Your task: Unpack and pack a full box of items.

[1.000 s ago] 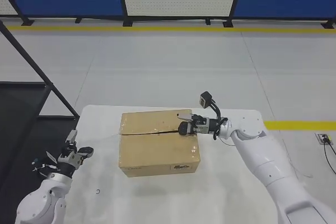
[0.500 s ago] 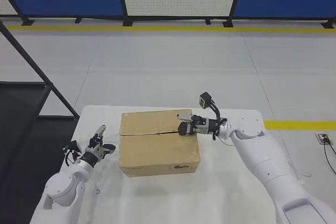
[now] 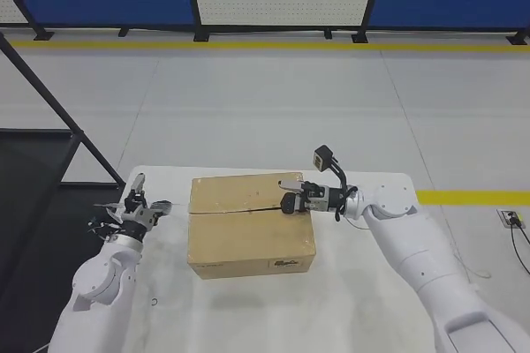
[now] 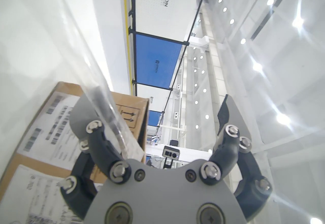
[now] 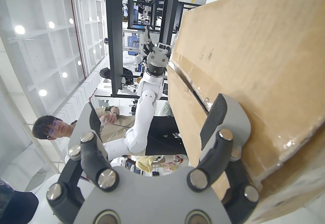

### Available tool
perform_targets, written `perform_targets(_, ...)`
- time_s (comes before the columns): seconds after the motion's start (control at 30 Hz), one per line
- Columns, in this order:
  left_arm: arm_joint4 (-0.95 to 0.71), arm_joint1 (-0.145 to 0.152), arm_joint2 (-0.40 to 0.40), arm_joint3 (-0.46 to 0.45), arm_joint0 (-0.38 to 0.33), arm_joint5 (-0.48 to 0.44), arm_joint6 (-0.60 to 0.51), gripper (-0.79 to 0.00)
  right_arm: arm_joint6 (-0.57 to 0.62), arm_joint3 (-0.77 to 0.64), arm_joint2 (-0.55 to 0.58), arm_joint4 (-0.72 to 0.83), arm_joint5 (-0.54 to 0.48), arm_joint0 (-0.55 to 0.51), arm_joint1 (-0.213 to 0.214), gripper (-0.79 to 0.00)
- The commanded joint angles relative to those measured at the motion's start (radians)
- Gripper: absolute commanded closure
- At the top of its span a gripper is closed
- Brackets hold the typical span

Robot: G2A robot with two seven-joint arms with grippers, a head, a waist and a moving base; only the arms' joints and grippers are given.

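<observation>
Clearly, the right gripper [image 3: 285,195] stands wide, one finger on the top seam of the closed box [image 3: 247,238]. The left wrist view adds the left gripper [image 4: 155,105], also wide, beside the box's labelled side.

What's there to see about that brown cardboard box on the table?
The cardboard box is plain brown and rectangular, sitting flat on the white table. Its top flaps lie closed, with a dark seam between them. Paper labels cover one end. The right tool, open, rests one finger at the seam.

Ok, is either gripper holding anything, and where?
Nothing is pinched. The right gripper is open, one finger against the box by its seam; the left gripper is open, a clear strip across one finger.
</observation>
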Motion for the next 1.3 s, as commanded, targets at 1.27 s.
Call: perform_targets(1.27,0.016,0.008,0.003,-0.011,0.055,0.095,-0.111,-0.785,0.02,0.034,0.006,0.003,-0.017,0.001,-0.022,-0.785)
